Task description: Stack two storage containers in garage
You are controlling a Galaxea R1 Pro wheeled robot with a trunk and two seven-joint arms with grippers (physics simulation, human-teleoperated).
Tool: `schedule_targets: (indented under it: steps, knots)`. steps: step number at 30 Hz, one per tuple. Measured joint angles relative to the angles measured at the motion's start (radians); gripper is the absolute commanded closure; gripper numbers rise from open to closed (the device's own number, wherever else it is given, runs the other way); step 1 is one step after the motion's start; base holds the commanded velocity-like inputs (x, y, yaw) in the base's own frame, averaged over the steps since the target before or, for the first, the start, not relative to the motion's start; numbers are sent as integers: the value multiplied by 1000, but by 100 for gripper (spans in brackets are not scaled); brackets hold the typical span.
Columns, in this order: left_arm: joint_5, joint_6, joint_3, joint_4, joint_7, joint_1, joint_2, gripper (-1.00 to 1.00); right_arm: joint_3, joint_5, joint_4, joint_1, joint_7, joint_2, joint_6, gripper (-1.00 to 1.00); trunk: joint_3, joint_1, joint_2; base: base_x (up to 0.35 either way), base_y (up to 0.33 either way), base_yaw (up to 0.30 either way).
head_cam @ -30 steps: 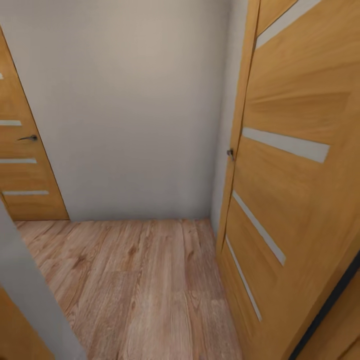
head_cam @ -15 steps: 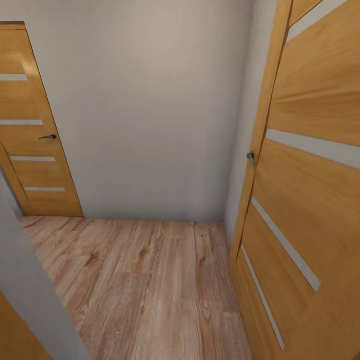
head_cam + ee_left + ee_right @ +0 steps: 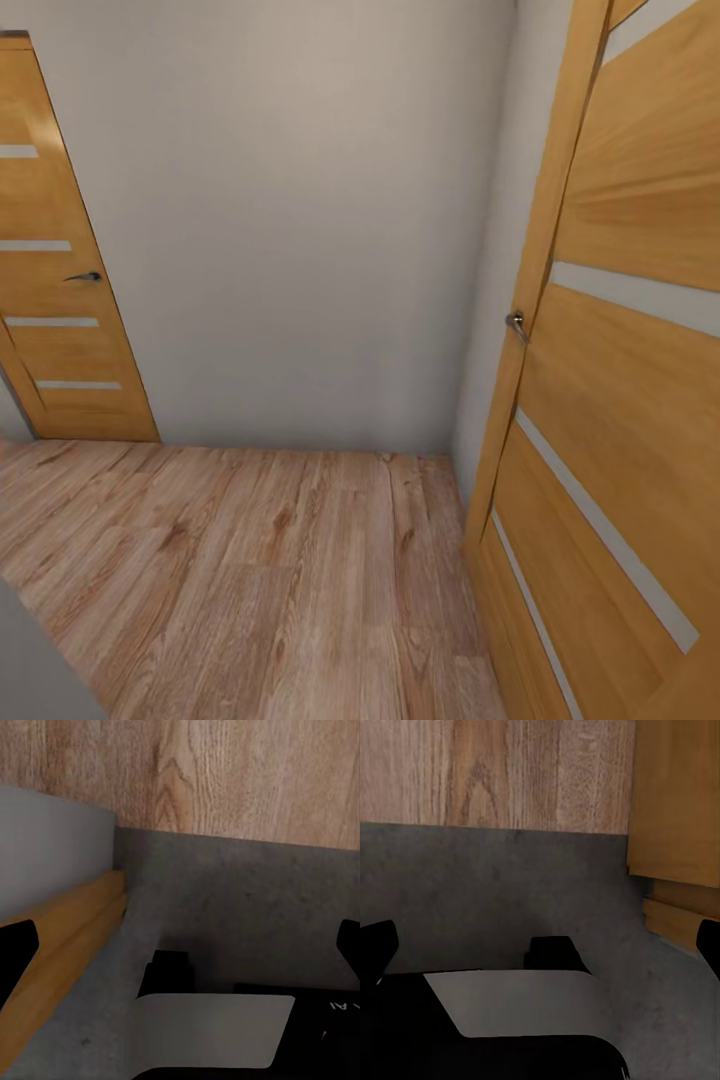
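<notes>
The two storage containers are out of view. In the left wrist view my left gripper (image 3: 180, 952) is open, its black fingertips (image 3: 16, 949) far apart at the picture's edges with nothing between them. My right gripper (image 3: 540, 945) is open and empty too, with a fingertip (image 3: 375, 945) at each side. Under both grippers lies dark grey concrete floor (image 3: 247, 900), which meets light wood planks (image 3: 495, 772) at a straight threshold.
Ahead is a small hallway with a wood-plank floor (image 3: 280, 580) and a white wall (image 3: 300, 220). An open orange-brown door with glass slits (image 3: 620, 400) stands close on the right. A shut one (image 3: 50, 300) is at the far left. A door frame (image 3: 60, 937) runs beside my left gripper.
The camera has moved forward through the doorway: the grey wall edge at the lower left has nearly slid out of the picture, and the open door has shifted rightward.
</notes>
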Motion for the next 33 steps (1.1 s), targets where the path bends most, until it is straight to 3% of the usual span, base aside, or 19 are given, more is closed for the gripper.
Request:
schedule_targets:
  steps: [17,33]
  knots:
    - [0,-1,0,0,0,0,0,-100,0,0,0,0,0,0,0,-100,0,0,0,100,-52,0]
    - [0,3,0,0,-1,0,1,-100,0,0,0,0,0,0,0,-100,0,-1,0,306,0,0]
